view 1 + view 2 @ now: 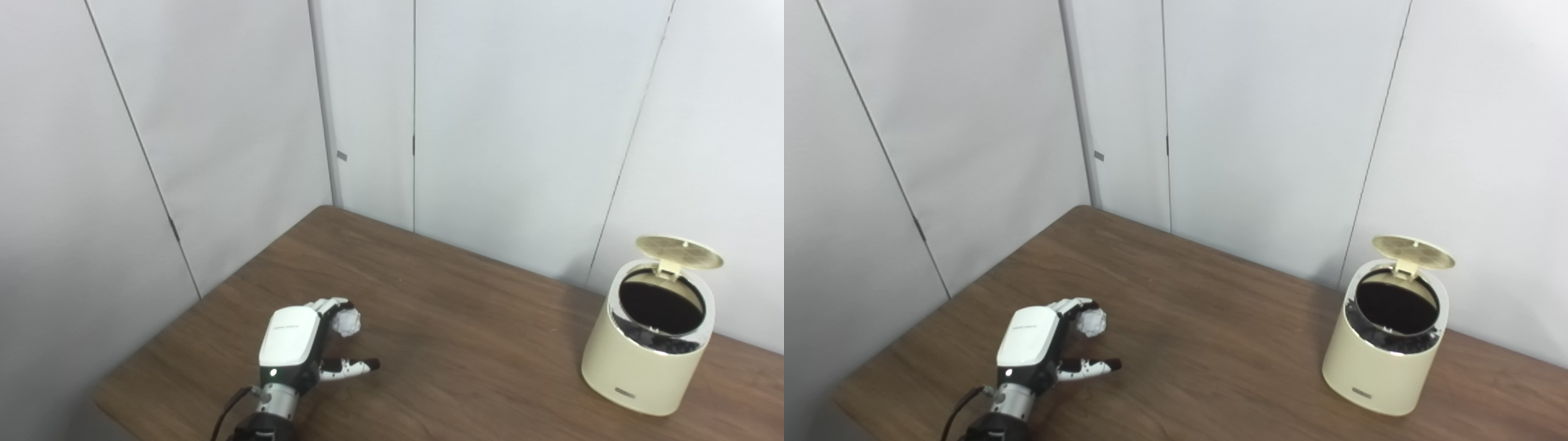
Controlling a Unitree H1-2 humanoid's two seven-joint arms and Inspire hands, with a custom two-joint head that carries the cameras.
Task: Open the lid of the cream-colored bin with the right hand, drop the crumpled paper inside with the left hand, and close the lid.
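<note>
Left robot hand [300, 343] low on counter [465, 343], fingers curled around crumpled paper [346, 323] at fingertips, thumb stuck out apart to the side; grip looks partial, not yet a lift. Right robot hand out of view. Cream bin [649, 349] well apart, far right of paper, lid [678, 252] already tipped up, mouth open. Coming move likely: carry paper rightward across counter to bin mouth.

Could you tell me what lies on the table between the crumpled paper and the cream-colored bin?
Nothing: only bare brown table separates the crumpled paper, at the left hand, from the cream-colored bin. Both eye views show this.
</note>
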